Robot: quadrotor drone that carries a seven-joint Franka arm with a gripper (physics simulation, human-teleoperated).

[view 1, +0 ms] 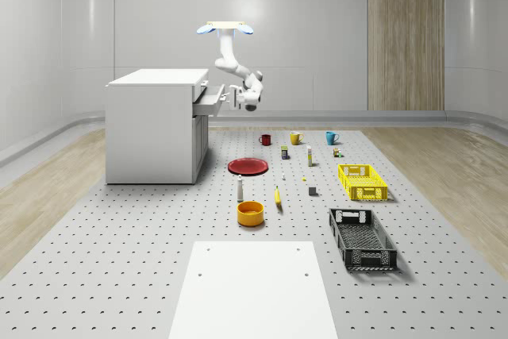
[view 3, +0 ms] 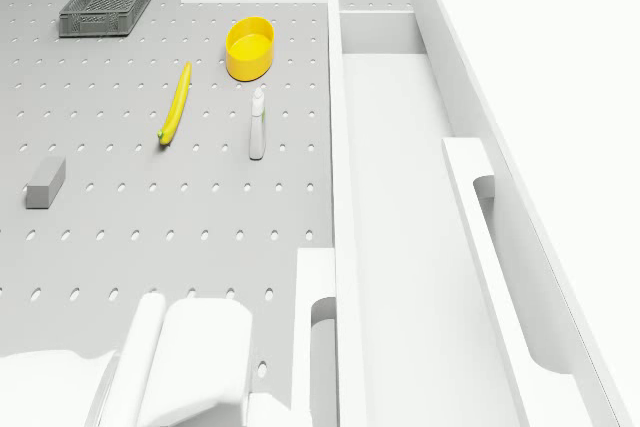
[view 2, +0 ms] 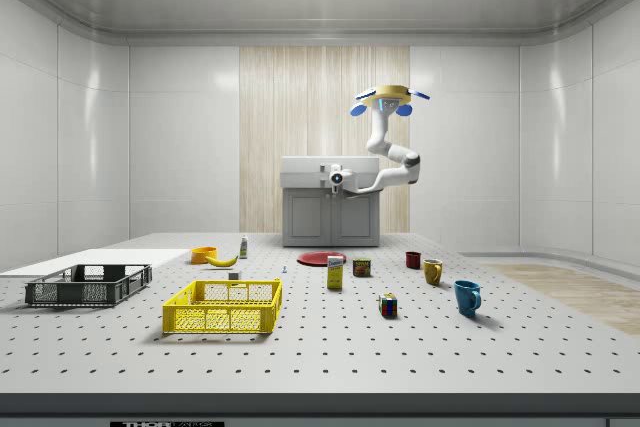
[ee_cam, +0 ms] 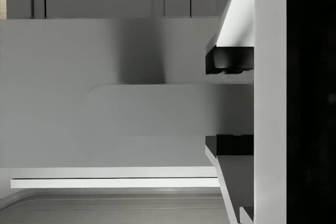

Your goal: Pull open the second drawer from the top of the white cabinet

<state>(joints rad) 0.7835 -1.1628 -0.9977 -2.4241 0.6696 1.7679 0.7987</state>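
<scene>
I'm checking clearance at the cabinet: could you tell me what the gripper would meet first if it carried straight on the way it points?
Most likely the pulled-out drawer's front: the gripper points at the white cabinet, fingers either side of the handle. Depth is hard to judge.

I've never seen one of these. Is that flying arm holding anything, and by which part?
The gripper is at the front handle of the pulled-out drawer; a firm grip cannot be told.
</scene>
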